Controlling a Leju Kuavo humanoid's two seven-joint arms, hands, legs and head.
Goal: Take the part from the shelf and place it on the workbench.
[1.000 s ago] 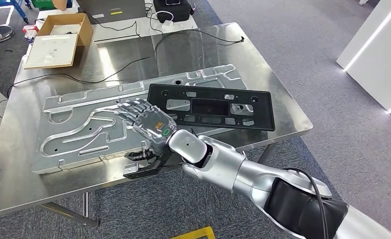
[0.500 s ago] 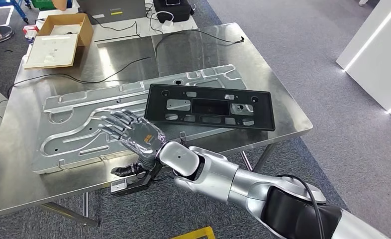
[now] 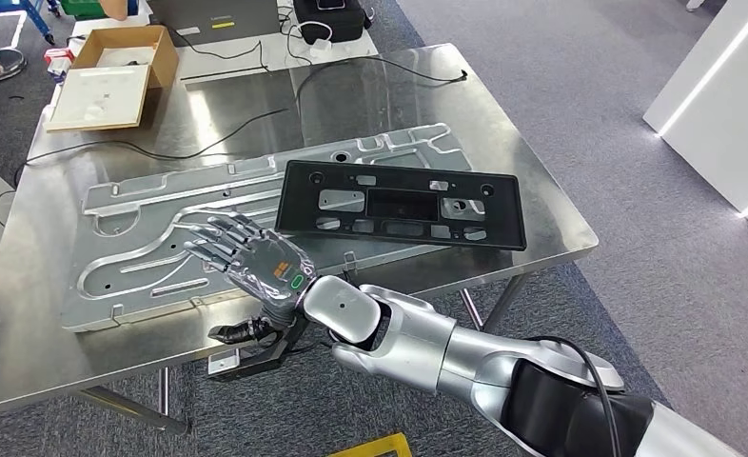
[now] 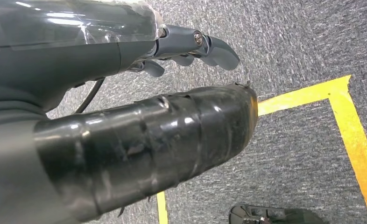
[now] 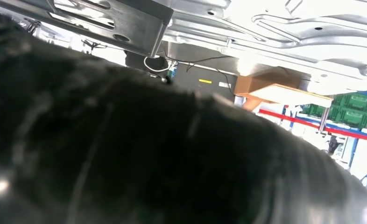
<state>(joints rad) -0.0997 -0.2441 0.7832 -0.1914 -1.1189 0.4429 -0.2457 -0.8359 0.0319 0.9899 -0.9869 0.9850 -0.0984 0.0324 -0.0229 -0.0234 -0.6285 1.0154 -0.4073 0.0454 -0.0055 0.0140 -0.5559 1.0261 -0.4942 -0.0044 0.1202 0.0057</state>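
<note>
**One black part down on steel surface, right hand empty beside it**

One black rectangular part (image 3: pixel 401 207), w/ cut-out windows and small holes, lies flat on the steel surface (image 3: pixel 503 162), toward its right side. Its left portion overlaps a large silver machined plate (image 3: pixel 151 243) w/ grooved channels, which covers much of the surface's near-left area.

Right hand (image 3: pixel 251 257) hovers above the silver plate near the surface's front edge, just left of the black part and apart from it. Fingers are spread and extended, nothing between them; the dark thumb is above the steel at the front edge. Silver right arm (image 3: pixel 427 347) comes in from lower right.

Left hand (image 4: pixel 191 44), seen in the left wrist view, hangs over grey carpet (image 4: pixel 289 46) marked w/ yellow tape lines (image 4: pixel 354 135). Fingers curl slightly; nothing visible in them, but how far they are closed cannot be told from this angle.

Far side of the surface: black cables (image 3: pixel 237 124) trail across the steel. Beyond, at far left, an open cardboard box (image 3: pixel 132 57) holds a white panel. Right wrist view looks, upside down, across the grooved top of the silver plate (image 5: pixel 125 23), w/ green crates (image 5: pixel 354 109) in the background.
</note>
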